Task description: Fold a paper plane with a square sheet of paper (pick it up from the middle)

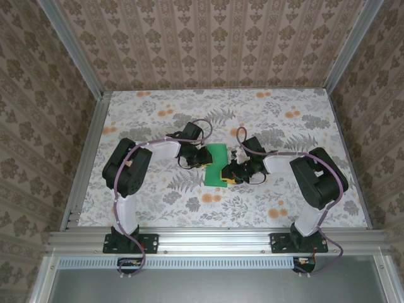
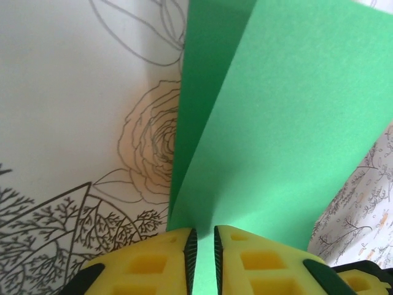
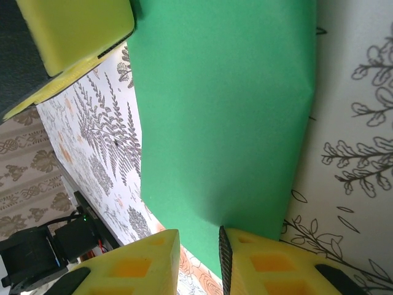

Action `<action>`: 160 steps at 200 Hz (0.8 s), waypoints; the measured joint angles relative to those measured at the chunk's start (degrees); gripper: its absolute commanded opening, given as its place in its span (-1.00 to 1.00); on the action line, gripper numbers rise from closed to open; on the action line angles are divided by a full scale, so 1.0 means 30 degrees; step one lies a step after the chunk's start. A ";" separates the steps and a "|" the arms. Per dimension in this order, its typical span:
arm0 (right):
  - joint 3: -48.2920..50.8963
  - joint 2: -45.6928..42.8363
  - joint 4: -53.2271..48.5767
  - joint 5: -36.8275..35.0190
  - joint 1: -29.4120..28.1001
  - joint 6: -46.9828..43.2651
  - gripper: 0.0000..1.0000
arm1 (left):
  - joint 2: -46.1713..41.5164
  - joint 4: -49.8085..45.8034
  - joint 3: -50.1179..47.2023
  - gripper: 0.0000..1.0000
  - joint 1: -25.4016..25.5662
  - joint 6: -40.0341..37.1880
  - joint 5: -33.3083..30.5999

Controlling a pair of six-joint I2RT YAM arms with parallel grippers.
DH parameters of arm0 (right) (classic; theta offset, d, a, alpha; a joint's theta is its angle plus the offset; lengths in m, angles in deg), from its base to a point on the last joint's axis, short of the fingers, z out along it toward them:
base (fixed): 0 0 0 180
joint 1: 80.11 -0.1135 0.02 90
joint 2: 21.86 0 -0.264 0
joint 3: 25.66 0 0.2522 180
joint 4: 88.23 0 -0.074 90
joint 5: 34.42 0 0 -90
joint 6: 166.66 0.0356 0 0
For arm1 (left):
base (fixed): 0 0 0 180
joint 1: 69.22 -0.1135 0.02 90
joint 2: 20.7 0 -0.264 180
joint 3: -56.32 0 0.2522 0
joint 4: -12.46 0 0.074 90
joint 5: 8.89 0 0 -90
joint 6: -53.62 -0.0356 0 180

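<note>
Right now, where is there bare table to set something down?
Free: the far strip of table along the back wall, and the near strip between the left arm base and right arm base. Crowded: the middle, where the left end effector and right end effector meet the green paper.

1. Walls (image 1: 214, 38): beige-brown damask wallpaper, three sides.
2. Table (image 1: 284, 196): white cover printed with grey ferns and orange flowers.
3. Aluminium rails (image 1: 214, 238) edge the table; grey panel (image 1: 208, 284) along the near side.
</note>
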 measured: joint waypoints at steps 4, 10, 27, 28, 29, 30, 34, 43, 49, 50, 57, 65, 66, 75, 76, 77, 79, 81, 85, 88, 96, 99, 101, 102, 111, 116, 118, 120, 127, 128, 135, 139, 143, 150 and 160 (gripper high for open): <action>0.0000 0.0000 0.0051 0.0000 0.0000 0.0051 -0.47 | -0.0022 0.0095 -0.0015 -0.48 0.0000 0.0015 0.0044; 0.0000 0.0000 0.0109 0.0000 0.0000 0.0073 -0.47 | -0.0073 0.0248 -0.0058 -0.45 0.0000 0.0007 0.0080; 0.0000 0.0000 0.0372 0.0000 0.0000 0.0270 -0.46 | -0.0313 0.0750 -0.0357 -0.34 0.0000 0.0029 0.0087; 0.0000 0.0000 0.0372 0.0000 0.0000 0.0277 -0.47 | -0.0335 0.0772 -0.0372 -0.34 0.0000 0.0015 0.0095; 0.0000 0.0000 0.0372 0.0000 0.0000 0.0277 -0.47 | -0.0372 0.0809 -0.0408 -0.33 0.0000 0.0000 0.0095; 0.0000 0.0000 0.0379 0.0000 0.0000 0.0277 -0.47 | -0.0386 0.0823 -0.0430 -0.33 0.0000 0.0007 0.0095; 0.0000 0.0000 0.0393 0.0000 0.0000 0.0299 -0.46 | -0.0481 0.0925 -0.0539 -0.33 -0.0007 0.0044 0.0080; 0.0000 0.0007 0.0386 -0.0007 0.0000 0.0357 -0.46 | -0.0743 0.1056 -0.0787 -0.31 -0.0007 0.0058 0.0073; 0.0000 0.0007 0.0393 -0.0007 0.0000 0.0401 -0.46 | -0.0918 0.1166 -0.0947 -0.30 -0.0022 0.0058 0.0073; 0.0000 0.0007 0.0386 -0.0007 0.0000 0.0408 -0.46 | -0.0940 0.1173 -0.0962 -0.30 -0.0022 0.0058 0.0073; 0.0000 0.0022 0.0386 -0.0007 0.0000 0.0408 -0.46 | -0.1122 0.1304 -0.1122 -0.29 -0.0022 0.0058 0.0080; 0.0000 0.0073 0.0393 -0.0007 0.0000 0.0415 -0.46 | -0.1290 0.1435 -0.1224 -0.28 -0.0022 0.0058 0.0087; 0.0000 0.0080 0.0393 -0.0007 0.0000 0.0415 -0.46 | -0.1297 0.1450 -0.1231 -0.27 -0.0022 0.0058 0.0087; 0.0000 0.0168 0.0372 -0.0022 0.0000 0.0415 -0.46 | -0.1435 0.1661 -0.1333 -0.26 -0.0022 0.0058 0.0138; 0.0000 0.0182 0.0372 -0.0022 0.0000 0.0408 -0.46 | -0.1457 0.1676 -0.1348 -0.26 -0.0022 0.0058 0.0153; 0.0000 0.0197 0.0372 -0.0022 0.0000 0.0408 -0.46 | -0.1472 0.1705 -0.1362 -0.26 -0.0022 0.0058 0.0160; 0.0000 0.0211 0.0372 -0.0022 0.0000 0.0408 -0.46 | -0.1501 0.1785 -0.1392 -0.26 -0.0022 0.0066 0.0160; 0.0000 0.0233 0.0372 -0.0029 0.0000 0.0408 -0.46 | -0.1523 0.1836 -0.1421 -0.26 -0.0022 0.0066 0.0175; 0.0000 0.0284 0.0372 -0.0044 0.0000 0.0408 -0.46 | -0.1566 0.1945 -0.1479 -0.25 -0.0022 0.0066 0.0226; 0.0000 0.0313 0.0372 -0.0066 0.0000 0.0415 -0.46 | -0.1617 0.2047 -0.1537 -0.25 -0.0022 0.0066 0.0255; 0.0000 0.0386 0.0364 -0.0087 0.0000 0.0415 -0.46 | -0.1727 0.2237 -0.1683 -0.25 -0.0015 0.0066 0.0313; 0.0000 0.0393 0.0364 -0.0102 0.0000 0.0415 -0.46 | -0.1763 0.2280 -0.1741 -0.25 -0.0015 0.0066 0.0328; 0.0000 0.0401 0.0364 -0.0109 0.0000 0.0415 -0.46 | -0.1785 0.2310 -0.1778 -0.25 -0.0015 0.0058 0.0350; 0.0000 0.0401 0.0364 -0.0117 0.0000 0.0423 -0.46 | -0.1800 0.2324 -0.1792 -0.25 -0.0015 0.0066 0.0357; 0.0000 0.0401 0.0364 -0.0153 0.0000 0.0423 -0.46 | -0.1894 0.2455 -0.1923 -0.25 -0.0015 0.0058 0.0401; 0.0000 0.0401 0.0364 -0.0160 0.0000 0.0430 -0.46 | -0.1938 0.2492 -0.1974 -0.25 -0.0007 0.0066 0.0437; 0.0000 0.0401 0.0364 -0.0175 0.0000 0.0430 -0.47 | -0.1967 0.2514 -0.1996 -0.25 0.0000 0.0058 0.0437; 0.0000 0.0401 0.0364 -0.0182 0.0000 0.0430 -0.46 | -0.1974 0.2521 -0.2011 -0.25 0.0000 0.0066 0.0444; 0.0000 0.0401 0.0357 -0.0240 0.0000 0.0474 -0.46 | -0.2033 0.2514 -0.2047 -0.25 0.0007 0.0058 0.0459; 0.0000 0.0401 0.0357 -0.0248 0.0000 0.0474 -0.46 | -0.2033 0.2514 -0.2047 -0.25 0.0007 0.0058 0.0459; 0.0000 0.0408 0.0364 -0.0299 0.0000 0.0488 -0.46 | -0.2062 0.2528 -0.2069 -0.24 0.0022 0.0058 0.0503; 0.0000 0.0415 0.0364 -0.0306 0.0000 0.0510 -0.46 | -0.2062 0.2535 -0.2069 -0.23 0.0029 0.0058 0.0517; 0.0000 0.0423 0.0372 -0.0306 0.0000 0.0554 -0.46 | -0.2062 0.2535 -0.2076 -0.23 0.0051 0.0051 0.0525; 0.0000 0.0437 0.0379 -0.0313 0.0000 0.0597 -0.46 | -0.2062 0.2557 -0.2106 -0.21 0.0102 0.0051 0.0546; 0.0000 0.0437 0.0386 -0.0328 0.0000 0.0750 -0.46 | -0.2062 0.2565 -0.2157 -0.21 0.0175 0.0044 0.0597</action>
